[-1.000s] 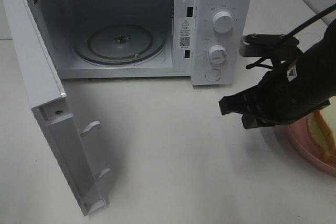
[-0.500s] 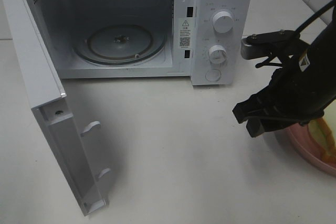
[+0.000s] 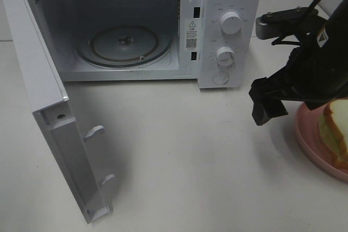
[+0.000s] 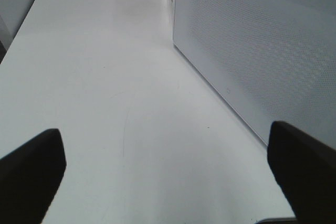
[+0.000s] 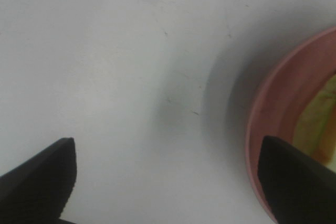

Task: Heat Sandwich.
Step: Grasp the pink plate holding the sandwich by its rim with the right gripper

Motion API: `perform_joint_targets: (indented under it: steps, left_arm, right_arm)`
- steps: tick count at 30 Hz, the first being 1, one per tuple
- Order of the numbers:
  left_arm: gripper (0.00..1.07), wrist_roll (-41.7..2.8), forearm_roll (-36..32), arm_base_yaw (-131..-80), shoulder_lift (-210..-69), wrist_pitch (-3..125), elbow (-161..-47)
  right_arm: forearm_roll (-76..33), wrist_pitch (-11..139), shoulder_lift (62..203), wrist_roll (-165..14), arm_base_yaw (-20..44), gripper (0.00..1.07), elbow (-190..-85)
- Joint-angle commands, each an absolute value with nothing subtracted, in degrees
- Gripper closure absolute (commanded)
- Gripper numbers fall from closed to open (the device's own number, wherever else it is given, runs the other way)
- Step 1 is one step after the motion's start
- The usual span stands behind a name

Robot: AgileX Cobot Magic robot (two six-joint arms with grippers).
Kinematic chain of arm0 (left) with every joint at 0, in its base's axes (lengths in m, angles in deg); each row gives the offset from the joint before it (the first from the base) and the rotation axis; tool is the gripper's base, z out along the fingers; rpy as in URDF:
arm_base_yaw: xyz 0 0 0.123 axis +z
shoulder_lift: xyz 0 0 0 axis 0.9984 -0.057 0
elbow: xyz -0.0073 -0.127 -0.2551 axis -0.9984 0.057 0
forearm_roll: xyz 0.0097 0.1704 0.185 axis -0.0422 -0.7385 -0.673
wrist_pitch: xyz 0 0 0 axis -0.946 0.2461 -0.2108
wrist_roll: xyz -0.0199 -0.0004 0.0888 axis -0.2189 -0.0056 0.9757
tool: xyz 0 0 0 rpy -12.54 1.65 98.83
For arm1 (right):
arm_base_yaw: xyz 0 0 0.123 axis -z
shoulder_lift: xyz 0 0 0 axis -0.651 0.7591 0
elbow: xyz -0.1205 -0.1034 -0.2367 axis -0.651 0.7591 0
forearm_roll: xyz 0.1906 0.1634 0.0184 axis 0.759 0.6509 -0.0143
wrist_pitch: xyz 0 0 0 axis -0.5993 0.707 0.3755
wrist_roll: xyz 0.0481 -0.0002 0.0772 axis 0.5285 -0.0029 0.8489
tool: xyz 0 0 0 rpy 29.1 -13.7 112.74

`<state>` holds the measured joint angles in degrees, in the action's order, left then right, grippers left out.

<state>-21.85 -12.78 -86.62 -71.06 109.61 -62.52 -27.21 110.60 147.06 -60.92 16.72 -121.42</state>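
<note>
Pink plate [image 3: 311,146] at the bench's [image 3: 179,156] right edge carries the sandwich [image 3: 338,129], partly cut off by the frame, so its long axis cannot be told. The right gripper [image 3: 264,105] hangs just beside the plate's rim on the side toward the bench's middle, jaws spread wide and empty. The sandwich therefore lies outward from it, toward the right edge. The left gripper [image 4: 168,182], also wide open and empty, looks much farther off, so the right arm is the nearer.
</note>
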Motion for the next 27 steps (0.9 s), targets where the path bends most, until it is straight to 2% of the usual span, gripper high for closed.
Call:
perform_joint_targets:
  steps: [1, 13, 27]
  left_arm:
    - [0.07, -21.9, -12.7, -86.7, -69.9, 109.3, -62.3]
    - [0.07, -21.9, -12.7, -86.7, -69.9, 109.3, -62.3]
    - [0.07, -21.9, -12.7, -86.7, -69.9, 109.3, -62.3]
  right_arm:
    - [-27.7, 111.9, 147.2, -61.8, 19.7, 0.18, -121.8]
    - [-28.0, 110.5, 147.5, -62.2, 27.0, 0.19, -121.8]
    - [-28.4, 108.3, 157.9, -63.2, 27.4, 0.21, -121.8]
